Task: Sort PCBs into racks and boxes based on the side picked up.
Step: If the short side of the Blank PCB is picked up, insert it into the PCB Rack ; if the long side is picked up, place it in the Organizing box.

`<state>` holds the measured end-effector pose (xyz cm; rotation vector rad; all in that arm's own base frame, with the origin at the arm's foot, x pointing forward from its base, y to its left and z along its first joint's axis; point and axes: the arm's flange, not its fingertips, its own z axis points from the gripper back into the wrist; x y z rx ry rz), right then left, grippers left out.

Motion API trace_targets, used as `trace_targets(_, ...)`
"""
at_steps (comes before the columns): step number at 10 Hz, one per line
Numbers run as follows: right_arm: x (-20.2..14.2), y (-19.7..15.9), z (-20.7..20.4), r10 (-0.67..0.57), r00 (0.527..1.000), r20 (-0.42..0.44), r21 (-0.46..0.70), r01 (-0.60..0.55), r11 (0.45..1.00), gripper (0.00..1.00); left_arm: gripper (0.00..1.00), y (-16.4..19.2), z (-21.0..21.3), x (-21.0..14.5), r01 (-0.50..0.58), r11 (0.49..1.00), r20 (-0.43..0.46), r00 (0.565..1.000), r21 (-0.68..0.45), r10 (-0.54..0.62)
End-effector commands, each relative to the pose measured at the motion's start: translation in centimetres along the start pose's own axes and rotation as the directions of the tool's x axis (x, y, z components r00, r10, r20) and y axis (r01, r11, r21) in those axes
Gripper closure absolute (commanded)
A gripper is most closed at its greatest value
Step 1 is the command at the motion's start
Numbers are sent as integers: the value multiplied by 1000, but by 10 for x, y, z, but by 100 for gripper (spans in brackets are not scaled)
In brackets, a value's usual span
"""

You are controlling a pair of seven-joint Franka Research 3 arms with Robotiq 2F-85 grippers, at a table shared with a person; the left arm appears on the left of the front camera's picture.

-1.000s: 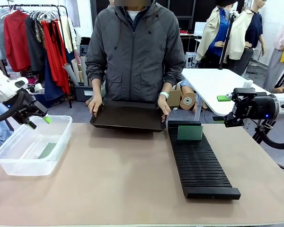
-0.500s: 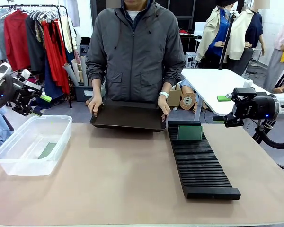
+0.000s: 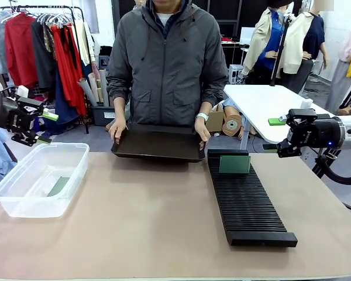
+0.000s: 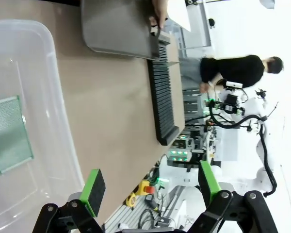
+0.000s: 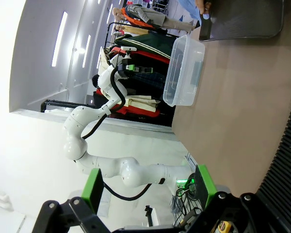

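One green PCB [image 3: 58,186] lies flat in the clear box [image 3: 41,178] at the table's left, and it shows its paler dotted face [image 4: 8,133] in the left wrist view. Another PCB [image 3: 234,164] stands upright in the far end of the black rack [image 3: 245,202] on the right. My left gripper [image 3: 47,128] hovers open and empty beyond the box's far left corner, off the table; its green pads [image 4: 93,184] stand wide apart. My right gripper [image 3: 273,135] hangs open and empty to the right of the rack's far end, with the rack [image 5: 286,160] at its view's right edge.
A person at the far side holds a flat black tray [image 3: 159,143] with both hands on the table's far edge. A white side table [image 3: 269,108] stands behind the right arm. Bare table surface lies between box and rack.
My left gripper has risen and drawn back to the left, away from above the box's far corner. The right arm, the tray and both boards have stayed put.
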<state>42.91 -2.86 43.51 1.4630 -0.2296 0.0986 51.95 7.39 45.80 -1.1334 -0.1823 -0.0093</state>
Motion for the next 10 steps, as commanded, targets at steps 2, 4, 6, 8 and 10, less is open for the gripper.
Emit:
trace_targets(2, 0, 2, 0, 3, 1000, -1, 7, -3, 1000, 0, 0, 3, -3, -21, -25, 992, 14, 1000, -126, 26)
trace_targets(4, 0, 2, 0, 3, 1000, -1, 7, -3, 1000, 0, 0, 5, -8, -30, -18, 986, 13, 1000, -166, 20)
trace_targets(6, 0, 2, 0, 3, 1000, -1, 7, -3, 1000, 0, 0, 7, -11, -32, -2, 978, 25, 1000, -210, 7)
trace_targets(8, 0, 2, 0, 3, 1000, -1, 7, -3, 1000, 0, 0, 8, -13, -31, 13, 979, 26, 1000, -204, -8)
trace_targets(10, 0, 2, 0, 3, 1000, -1, 7, -3, 1000, 0, 0, 8, -13, -26, -20, 983, 9, 1000, -183, 22)
